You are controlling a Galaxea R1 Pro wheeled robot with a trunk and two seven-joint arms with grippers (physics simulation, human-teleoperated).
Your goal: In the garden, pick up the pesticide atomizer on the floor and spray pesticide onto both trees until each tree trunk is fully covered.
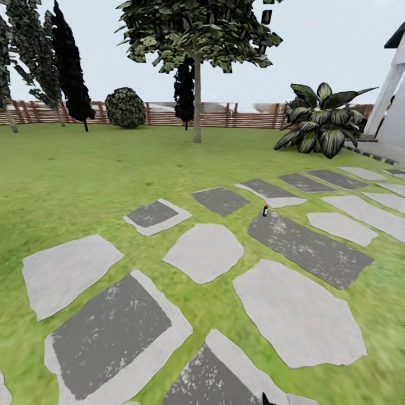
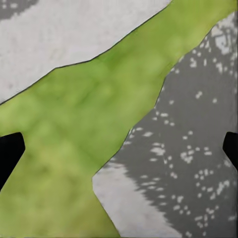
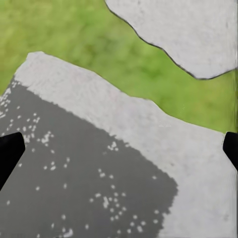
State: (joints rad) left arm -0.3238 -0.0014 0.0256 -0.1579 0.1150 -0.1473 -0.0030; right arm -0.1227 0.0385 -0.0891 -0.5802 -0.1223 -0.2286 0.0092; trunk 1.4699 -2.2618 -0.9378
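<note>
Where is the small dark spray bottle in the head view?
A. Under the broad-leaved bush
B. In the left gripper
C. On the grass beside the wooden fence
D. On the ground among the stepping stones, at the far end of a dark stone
D. The pesticide atomizer stands on the ground at the far end of a dark stepping stone, far in front of the fence and the bush, with no gripper around it.

I can barely make out the pesticide atomizer at a dark paving slab's far corner, too small for label detail. Each pincer's fingertips are cropped by the frame edges; they're probably apart.
</note>
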